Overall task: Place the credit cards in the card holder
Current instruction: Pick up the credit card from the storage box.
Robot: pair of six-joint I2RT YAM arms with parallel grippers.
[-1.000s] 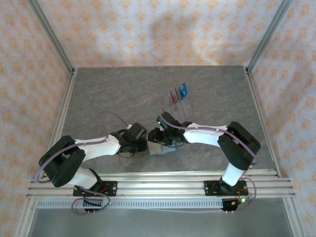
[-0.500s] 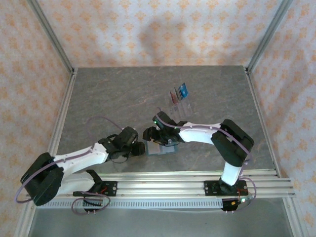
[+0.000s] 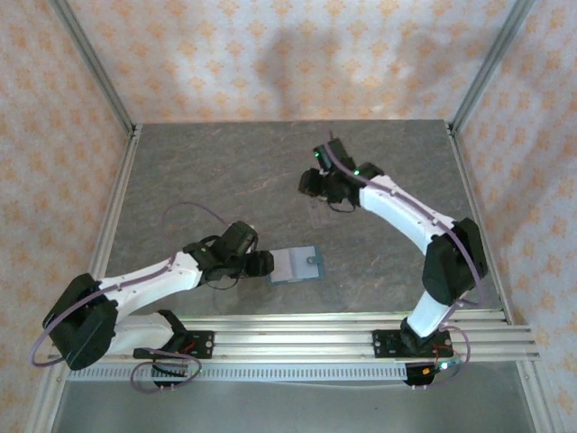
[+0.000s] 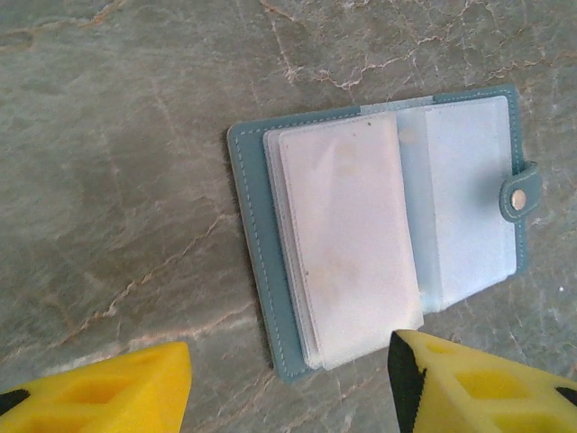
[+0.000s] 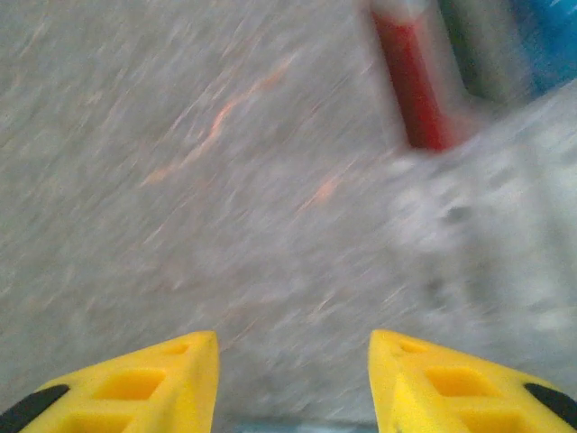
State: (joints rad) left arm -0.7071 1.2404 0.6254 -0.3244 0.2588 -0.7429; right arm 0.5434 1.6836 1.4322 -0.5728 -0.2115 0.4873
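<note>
The card holder [image 3: 296,265] lies open and flat on the table [image 3: 198,171], near the front edge and roughly midway between the two arm bases. Its long side runs left to right in the top view, with the snap tab on the edge farthest from the left arm. In the left wrist view its clear inner sleeves face up and look empty.

The left gripper [image 4: 288,397] sits just beside the holder's near-left edge. Its jaws are spread and hold nothing, and one yellow finger [image 4: 478,388] is close to the holder's corner. That arm is much the nearer of the two to the holder.

The cards are well apart from the holder, farther back on the table and to the right. The right gripper [image 5: 293,388] hangs over them with its jaws parted and nothing between them. In its wrist view a red card [image 5: 410,81] and a blue card [image 5: 550,36] stand ahead of the fingers and off to their right. So the next reach has to go forward and to the right.

That view is badly smeared. There is probably a third, darker card between the red and blue ones, and the pale patch below them may be a clear rack [image 5: 505,216]. The blue card is cut off by the frame, and in the top view the right arm covers the cards.
</note>
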